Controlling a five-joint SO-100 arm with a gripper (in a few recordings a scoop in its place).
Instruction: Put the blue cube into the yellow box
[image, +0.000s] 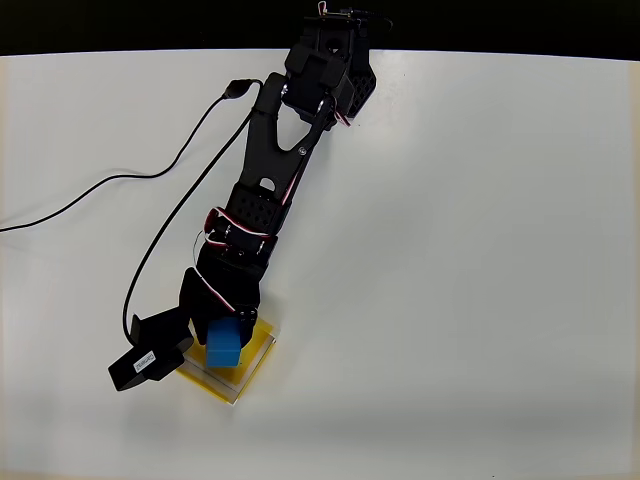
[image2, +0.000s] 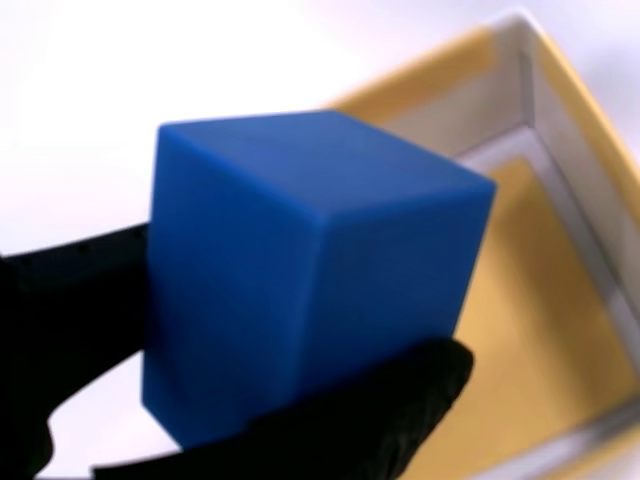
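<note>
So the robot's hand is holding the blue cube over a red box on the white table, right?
Nearly: the box is yellow, not red. The overhead view shows the hand holding the blue cube over the yellow box on the white table, and the wrist view shows its yellow floor behind the cube.

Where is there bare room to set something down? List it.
Free: the white table right of the arm, and the strip left of the black cable. Crowded: the lower left, where the hand holds the blue cube over the yellow box.
</note>
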